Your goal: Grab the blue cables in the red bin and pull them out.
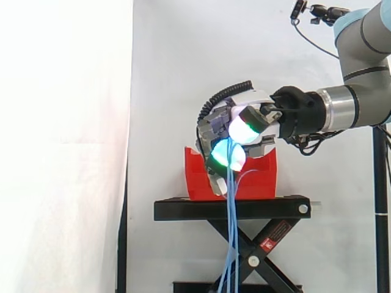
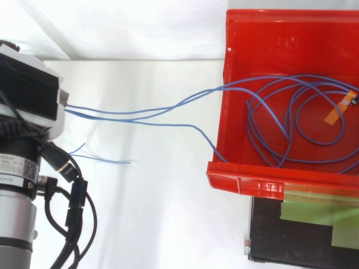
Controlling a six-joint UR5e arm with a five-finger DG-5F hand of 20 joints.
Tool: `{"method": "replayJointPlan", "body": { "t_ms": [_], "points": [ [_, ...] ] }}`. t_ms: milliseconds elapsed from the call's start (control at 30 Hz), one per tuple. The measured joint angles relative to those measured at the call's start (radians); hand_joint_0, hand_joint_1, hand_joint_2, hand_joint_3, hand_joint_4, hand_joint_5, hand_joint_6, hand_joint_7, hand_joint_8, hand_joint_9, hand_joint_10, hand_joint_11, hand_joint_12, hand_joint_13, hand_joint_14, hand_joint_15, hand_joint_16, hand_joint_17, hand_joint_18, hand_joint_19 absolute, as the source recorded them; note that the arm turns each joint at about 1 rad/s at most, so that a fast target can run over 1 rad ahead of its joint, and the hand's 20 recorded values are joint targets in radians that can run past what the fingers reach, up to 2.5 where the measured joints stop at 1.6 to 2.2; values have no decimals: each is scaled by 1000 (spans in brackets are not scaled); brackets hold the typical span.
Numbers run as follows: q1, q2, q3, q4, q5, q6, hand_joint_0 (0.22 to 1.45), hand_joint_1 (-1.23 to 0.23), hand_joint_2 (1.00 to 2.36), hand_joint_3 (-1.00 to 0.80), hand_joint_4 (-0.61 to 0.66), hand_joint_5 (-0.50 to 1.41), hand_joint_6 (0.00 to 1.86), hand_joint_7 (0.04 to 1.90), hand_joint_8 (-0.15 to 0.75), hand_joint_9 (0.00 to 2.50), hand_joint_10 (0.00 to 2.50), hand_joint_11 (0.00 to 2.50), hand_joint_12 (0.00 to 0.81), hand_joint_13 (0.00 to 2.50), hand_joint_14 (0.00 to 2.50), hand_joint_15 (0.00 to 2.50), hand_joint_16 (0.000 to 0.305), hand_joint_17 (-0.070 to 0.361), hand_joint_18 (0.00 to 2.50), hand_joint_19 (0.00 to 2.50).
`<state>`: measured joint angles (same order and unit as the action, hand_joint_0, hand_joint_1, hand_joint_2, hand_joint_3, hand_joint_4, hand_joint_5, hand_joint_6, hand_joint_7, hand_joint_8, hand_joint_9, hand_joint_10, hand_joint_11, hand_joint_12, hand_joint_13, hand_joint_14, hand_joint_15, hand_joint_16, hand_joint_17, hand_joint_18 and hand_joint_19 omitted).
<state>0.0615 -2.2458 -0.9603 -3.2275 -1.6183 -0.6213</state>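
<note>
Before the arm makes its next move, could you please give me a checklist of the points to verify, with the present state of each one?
1. Grip: the hand has its fingers curled round the blue cables: ok.
2. Cables out of the red bin: not ok, several coils lie inside.
3. Strands pass over the bin's wall without catching: cannot tell.
4. Bin seated on the black stand: ok.
5. Orange tag on a cable, free of the other coils: cannot tell.
</note>
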Motion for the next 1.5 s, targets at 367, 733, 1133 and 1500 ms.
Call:
{"method": "replayJointPlan", "body": {
  "t_ms": [367, 733, 1133, 1500],
  "points": [
    [3, 0, 0, 0, 0, -1, 703, -853, 1000, -1000, 70, 400, 1163, 334, 361, 65, 2091, 678, 241, 953, 11, 527, 45, 101, 821, 493],
    [5, 0, 0, 0, 0, -1, 695, -850, 1000, -1000, 95, 465, 1151, 329, 361, 200, 2073, 683, 229, 959, 13, 520, 43, 97, 831, 499],
    [6, 0, 1, 0, 0, -2, 631, -685, 1000, -1000, 176, 533, 1052, 360, 406, 293, 1975, 688, 246, 972, 11, 523, 46, 103, 849, 454],
    [10, 0, 2, 4, 1, -2, 622, -661, 1000, -1000, 198, 590, 955, 427, 402, 382, 1670, 823, 235, 964, 12, 507, 46, 103, 827, 439]
  ]
}}
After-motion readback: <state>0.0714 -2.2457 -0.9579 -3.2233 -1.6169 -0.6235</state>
